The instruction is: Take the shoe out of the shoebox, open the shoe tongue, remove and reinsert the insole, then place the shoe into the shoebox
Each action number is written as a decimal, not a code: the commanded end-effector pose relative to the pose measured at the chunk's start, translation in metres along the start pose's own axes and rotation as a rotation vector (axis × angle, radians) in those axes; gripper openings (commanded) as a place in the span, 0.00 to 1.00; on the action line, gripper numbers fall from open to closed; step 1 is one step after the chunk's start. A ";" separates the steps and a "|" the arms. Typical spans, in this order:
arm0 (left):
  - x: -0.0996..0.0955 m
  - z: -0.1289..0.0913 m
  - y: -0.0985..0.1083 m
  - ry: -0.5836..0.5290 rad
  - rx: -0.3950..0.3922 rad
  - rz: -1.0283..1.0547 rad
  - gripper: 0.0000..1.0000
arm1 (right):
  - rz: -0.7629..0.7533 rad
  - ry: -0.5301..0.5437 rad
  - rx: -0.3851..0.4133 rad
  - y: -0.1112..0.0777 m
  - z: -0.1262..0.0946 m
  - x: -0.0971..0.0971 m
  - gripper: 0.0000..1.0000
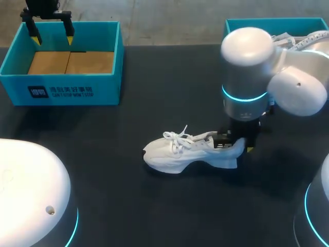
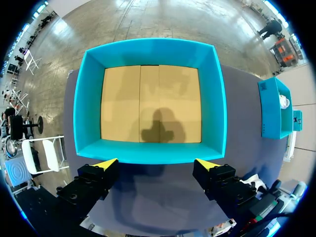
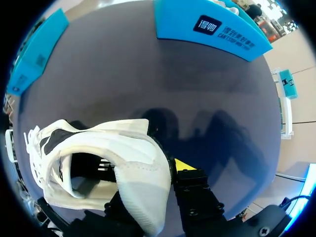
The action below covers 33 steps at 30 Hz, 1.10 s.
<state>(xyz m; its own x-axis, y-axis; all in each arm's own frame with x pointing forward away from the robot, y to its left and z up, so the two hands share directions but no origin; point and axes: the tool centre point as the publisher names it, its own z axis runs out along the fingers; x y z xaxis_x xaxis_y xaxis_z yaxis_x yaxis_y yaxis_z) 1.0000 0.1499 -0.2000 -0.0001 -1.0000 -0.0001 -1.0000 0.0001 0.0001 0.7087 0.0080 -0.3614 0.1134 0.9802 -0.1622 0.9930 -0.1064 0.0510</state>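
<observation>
Head view: the right claw (image 1: 237, 144) grasps the white shoe (image 1: 180, 153) by its heel on the table (image 1: 154, 206). Left wrist view: the left claw (image 2: 157, 164) hangs released, with the blue shoebox (image 2: 148, 152) just ahead of it. Right wrist view: the heel wall sits clamped in that claw, from inside and outside.

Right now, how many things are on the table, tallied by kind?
Teal boxes: 2, one far left, one far right
White shoe: 1
Total: 3
</observation>
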 end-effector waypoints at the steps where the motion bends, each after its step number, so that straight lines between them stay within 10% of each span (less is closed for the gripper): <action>1: 0.000 0.000 0.000 0.000 0.000 0.000 1.00 | -0.003 -0.005 0.003 0.002 0.004 0.007 0.00; 32: 0.000 0.000 0.000 0.000 0.000 0.000 1.00 | -0.018 0.024 0.027 0.004 0.028 0.029 0.00; 33: 0.000 0.000 0.000 0.000 0.000 0.000 1.00 | -0.016 0.024 0.029 0.004 0.026 0.028 0.33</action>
<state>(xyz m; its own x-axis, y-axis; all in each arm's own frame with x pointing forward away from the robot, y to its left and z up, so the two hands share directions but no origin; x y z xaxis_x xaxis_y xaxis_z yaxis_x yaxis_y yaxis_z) 1.0000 0.1499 -0.2000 -0.0001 -1.0000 -0.0001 -1.0000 0.0001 0.0001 0.7151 0.0284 -0.3914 0.0957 0.9855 -0.1399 0.9954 -0.0935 0.0226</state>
